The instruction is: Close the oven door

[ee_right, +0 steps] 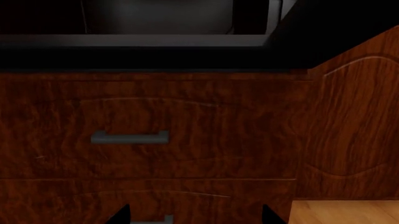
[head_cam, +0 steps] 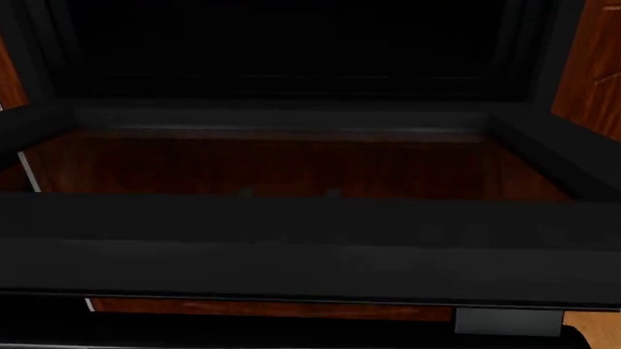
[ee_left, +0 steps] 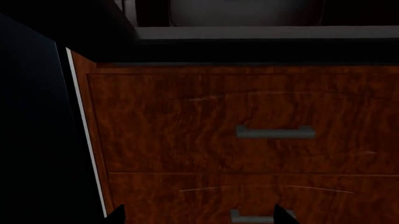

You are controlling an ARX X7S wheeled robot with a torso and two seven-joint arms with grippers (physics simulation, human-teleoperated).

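The oven door point(head_cam: 310, 247) lies open and flat across the head view, its thick black frame nearest me. Reddish wood shows through its glass window point(head_cam: 291, 163). One grey handle bracket point(head_cam: 507, 321) pokes out under the near edge. The dark oven cavity point(head_cam: 291, 51) gapes behind it. Neither gripper shows in the head view. In the wrist views both sit lower than the door, facing the wooden drawers. My left gripper point(ee_left: 201, 217) is open, with only its black fingertips point(ee_left: 118, 216) showing. My right gripper point(ee_right: 197, 216) is open too, holding nothing.
A reddish-brown drawer with a small grey handle point(ee_left: 275, 132) point(ee_right: 130, 137) fronts both wrist cameras, above a second drawer handle point(ee_left: 252, 217). A black and grey oven edge point(ee_left: 262, 33) hangs overhead. A black panel point(ee_left: 37, 140) stands beside the left gripper, a wooden cabinet door point(ee_right: 355, 126) and pale floor point(ee_right: 346, 212) beside the right.
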